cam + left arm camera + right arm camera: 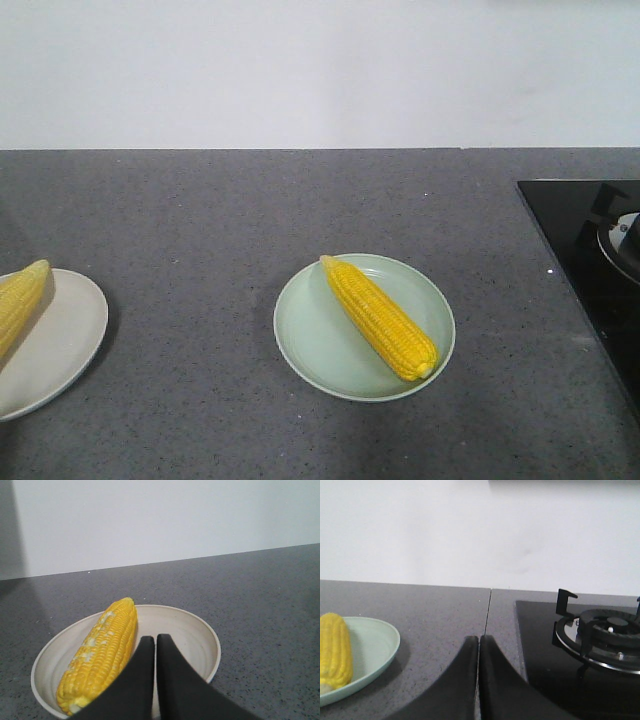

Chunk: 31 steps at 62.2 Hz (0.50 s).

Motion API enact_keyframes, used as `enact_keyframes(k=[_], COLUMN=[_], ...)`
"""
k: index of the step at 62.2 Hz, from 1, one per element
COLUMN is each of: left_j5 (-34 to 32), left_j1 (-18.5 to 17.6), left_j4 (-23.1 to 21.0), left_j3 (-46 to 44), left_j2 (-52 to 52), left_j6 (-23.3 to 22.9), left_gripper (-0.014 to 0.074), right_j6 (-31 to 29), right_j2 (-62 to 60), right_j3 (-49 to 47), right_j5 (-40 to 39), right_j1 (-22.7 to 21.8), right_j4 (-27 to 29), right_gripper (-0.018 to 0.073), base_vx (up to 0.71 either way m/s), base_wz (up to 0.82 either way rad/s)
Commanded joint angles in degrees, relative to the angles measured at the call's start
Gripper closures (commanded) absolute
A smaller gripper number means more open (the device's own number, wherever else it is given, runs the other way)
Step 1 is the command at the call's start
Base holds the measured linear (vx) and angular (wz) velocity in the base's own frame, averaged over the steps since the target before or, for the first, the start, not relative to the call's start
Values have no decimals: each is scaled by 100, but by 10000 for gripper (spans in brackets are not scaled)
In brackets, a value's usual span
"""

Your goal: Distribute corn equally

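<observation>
One corn cob (380, 316) lies diagonally on a pale green plate (310, 330) at the counter's middle. Another corn cob (18, 300) rests on a cream plate (60, 350) at the left edge, cut off by the frame. In the left wrist view that cob (102, 655) fills the left half of the cream plate (200, 635), and my left gripper (152, 641) hangs shut over the plate just right of the cob, holding nothing. My right gripper (478, 640) is shut and empty above the bare counter, right of the green plate (375, 647) and its cob (335, 652).
A black glass hob (590, 270) with a gas burner (602, 635) takes up the counter's right side. A white wall runs behind the grey counter (200, 220). A thin seam (487, 610) crosses the counter ahead of the right gripper.
</observation>
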Motion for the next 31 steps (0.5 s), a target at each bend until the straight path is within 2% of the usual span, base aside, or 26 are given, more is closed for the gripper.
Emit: enact_keyframes(k=[1,31], left_j5=[-438,-438], left_j1=[15,15], left_j4=[-37,-37], left_j3=[17,17], left_j2=[-94,-94], left_j6=[-68,-68], left_gripper=[603,603], right_j6=[26,26], right_j2=[-36,-36], right_j3=[62,62], right_j5=[-574,-573], right_j1=[-17,-10], right_j4=[-90,-38], right_gripper=[561,561], base_vx=[0,0], base_wz=[0,0])
